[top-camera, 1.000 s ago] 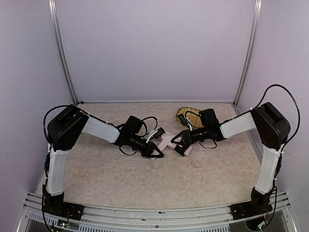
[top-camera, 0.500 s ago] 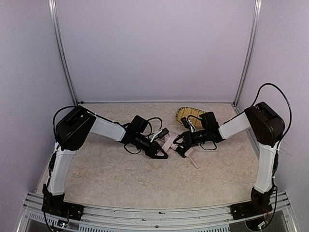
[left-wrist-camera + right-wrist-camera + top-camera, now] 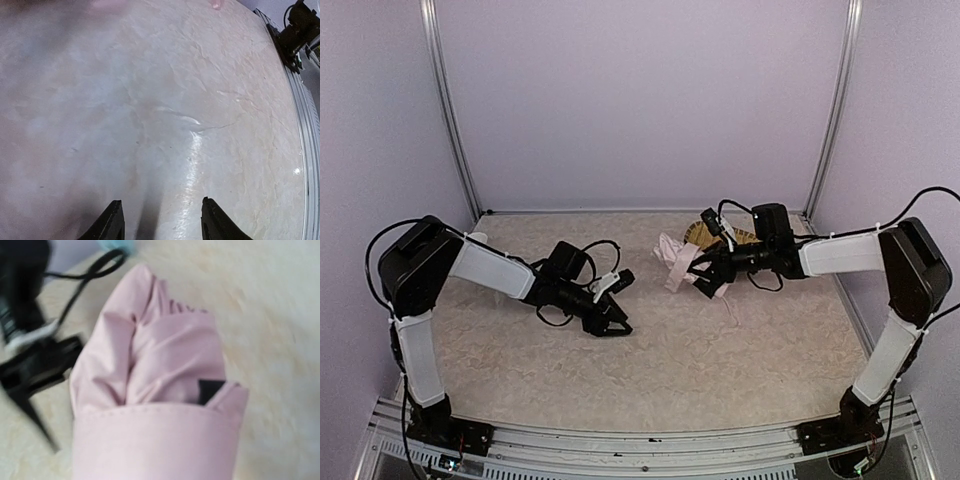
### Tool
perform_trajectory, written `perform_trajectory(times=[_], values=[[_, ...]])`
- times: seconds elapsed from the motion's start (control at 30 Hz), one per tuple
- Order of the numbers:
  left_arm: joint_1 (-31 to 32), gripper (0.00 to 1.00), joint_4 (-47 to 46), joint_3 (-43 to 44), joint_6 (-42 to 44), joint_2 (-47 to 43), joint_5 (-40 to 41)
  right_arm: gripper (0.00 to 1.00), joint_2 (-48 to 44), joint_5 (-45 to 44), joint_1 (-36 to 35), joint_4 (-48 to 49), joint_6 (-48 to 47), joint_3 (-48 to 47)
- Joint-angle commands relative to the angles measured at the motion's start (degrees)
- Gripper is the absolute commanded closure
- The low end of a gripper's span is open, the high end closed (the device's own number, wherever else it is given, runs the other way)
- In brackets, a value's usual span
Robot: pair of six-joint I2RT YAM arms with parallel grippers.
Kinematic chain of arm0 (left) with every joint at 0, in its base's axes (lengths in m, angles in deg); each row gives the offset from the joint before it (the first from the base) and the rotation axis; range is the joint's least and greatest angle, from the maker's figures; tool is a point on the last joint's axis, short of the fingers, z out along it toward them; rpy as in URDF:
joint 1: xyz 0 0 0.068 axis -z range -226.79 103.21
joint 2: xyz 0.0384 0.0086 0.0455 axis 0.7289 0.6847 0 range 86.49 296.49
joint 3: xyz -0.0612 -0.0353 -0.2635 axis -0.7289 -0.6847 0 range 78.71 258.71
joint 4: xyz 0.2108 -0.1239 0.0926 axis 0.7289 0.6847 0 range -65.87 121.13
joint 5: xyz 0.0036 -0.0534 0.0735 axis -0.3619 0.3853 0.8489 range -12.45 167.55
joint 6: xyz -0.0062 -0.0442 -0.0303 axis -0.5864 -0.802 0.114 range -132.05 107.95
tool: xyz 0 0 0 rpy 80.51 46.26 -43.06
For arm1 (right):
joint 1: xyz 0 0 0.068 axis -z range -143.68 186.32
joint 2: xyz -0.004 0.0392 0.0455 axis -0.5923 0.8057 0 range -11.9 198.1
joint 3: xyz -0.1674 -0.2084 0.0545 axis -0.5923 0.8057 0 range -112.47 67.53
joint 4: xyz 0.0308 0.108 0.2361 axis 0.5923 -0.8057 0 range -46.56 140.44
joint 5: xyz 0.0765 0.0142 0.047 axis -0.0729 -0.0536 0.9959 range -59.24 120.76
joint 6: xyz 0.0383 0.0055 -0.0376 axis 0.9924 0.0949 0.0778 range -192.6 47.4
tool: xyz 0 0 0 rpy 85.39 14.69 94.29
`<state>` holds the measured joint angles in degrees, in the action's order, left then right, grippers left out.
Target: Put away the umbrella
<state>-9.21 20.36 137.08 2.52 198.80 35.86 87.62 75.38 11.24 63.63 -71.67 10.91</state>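
The umbrella (image 3: 672, 262) is a folded pale pink bundle above the middle of the table, in front of the woven tray (image 3: 701, 226). My right gripper (image 3: 705, 280) is shut on it, and the canopy sticks out to the left of the fingers. In the right wrist view the pink canopy (image 3: 155, 390) fills the middle of the frame and hides most of my fingers; a bit of black fingertip shows. My left gripper (image 3: 615, 325) is well to the left of the umbrella, low over the table. It stands open (image 3: 161, 202) with only bare tabletop between the fingers.
The tray is mostly covered by my right wrist and its cables. A thin pale strip (image 3: 728, 300) trails from the umbrella below the right gripper. Metal frame posts (image 3: 832, 110) and walls close in the back and both sides.
My left gripper has opened, let go of the umbrella and drawn back to the left. The right arm has lifted the umbrella higher.
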Motion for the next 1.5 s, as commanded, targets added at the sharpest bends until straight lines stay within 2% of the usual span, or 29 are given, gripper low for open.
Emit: perform_trajectory(times=[0.0, 0.1, 0.13, 0.23, 0.33, 0.53, 0.73, 0.83, 0.93, 1.07, 1.23, 1.47], values=[[0.0, 0.49, -12.5, -2.2, 1.0, -10.4, 6.1, 1.00, -5.4, 5.4, -1.0, -4.1, -9.3, -2.4], [2.4, 0.47, -17.1, -4.9, 9.4, -19.2, 12.8, 1.00, -6.9, 4.8, -1.3, -12.3, -12.7, -6.4], [3.8, 0.41, -18.6, -6.5, 14.1, -22.0, 16.5, 1.00, -7.2, 3.8, -1.5, -14.5, -13.6, -7.3], [7.7, 0.15, -27.1, -12.9, 27.7, -28.0, 26.4, 1.00, -8.3, 2.4, -2.4, -18.8, -16.6, -8.5], [8.8, 0.02, -28.2, -12.9, 35.4, -29.2, 28.7, 1.00, -9.2, 3.2, -3.7, -21.7, -18.5, -8.9], [8.9, 0.01, -21.8, -7.2, 42.0, -26.1, 24.1, 1.00, -9.3, 4.7, -7.8, -30.0, -23.6, -12.3], [9.0, 0.01, -9.0, -3.0, 45.8, -26.3, 10.5, 1.00, -10.3, 6.1, -9.6, -31.8, -24.5, -14.1], [9.2, 0.01, -11.5, -3.3, 46.0, -25.5, 10.2, 1.00, -10.1, 7.8, -10.9, -33.1, -26.4, -14.7], [9.3, 0.01, -7.1, 0.2, 49.9, -23.2, 10.6, 1.00, -10.2, 10.8, -11.7, -33.2, -26.9, -15.2], [9.4, 0.06, -2.0, 4.6, 52.0, -20.1, 10.8, 1.00, -10.1, 11.3, -12.6, -35.5, -28.7, -16.5], [9.2, 0.07, -6.2, 3.8, 54.3, -20.5, 9.1, 1.00, -9.5, 11.6, -13.3, -37.5, -29.8, -17.7], [10.6, 0.14, -4.7, 4.7, 56.8, -20.7, 5.4, 1.00, -9.0, 12.2, -13.4, -38.2, -30.4, -19.2]])
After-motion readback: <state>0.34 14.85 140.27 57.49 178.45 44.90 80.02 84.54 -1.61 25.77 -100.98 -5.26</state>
